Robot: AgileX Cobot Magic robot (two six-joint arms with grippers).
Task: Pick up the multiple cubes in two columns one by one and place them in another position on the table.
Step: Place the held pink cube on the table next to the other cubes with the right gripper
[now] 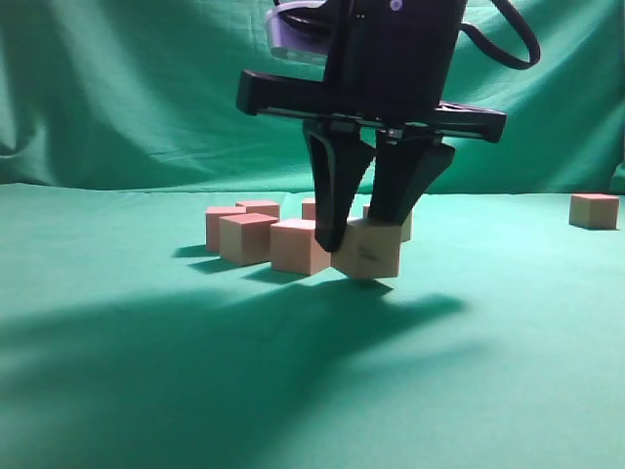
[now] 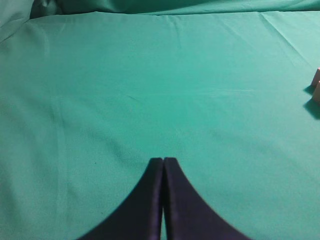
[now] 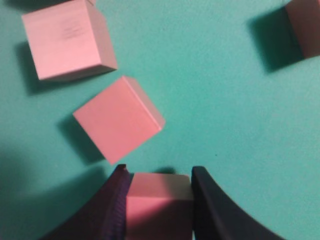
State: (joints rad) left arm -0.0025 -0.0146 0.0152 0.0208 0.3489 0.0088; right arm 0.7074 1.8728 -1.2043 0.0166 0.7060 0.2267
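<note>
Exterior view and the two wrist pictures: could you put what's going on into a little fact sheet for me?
Surface: table covered in green cloth
Right gripper: closed on one cube, a finger on each side
Held cube: tilted, at the front of the cluster, lower edge at or just above the cloth
Other cubes: cluster just behind and to the left
Lone cube: far right, apart from the rest
Left gripper: shut, holding nothing, over bare cloth
</note>
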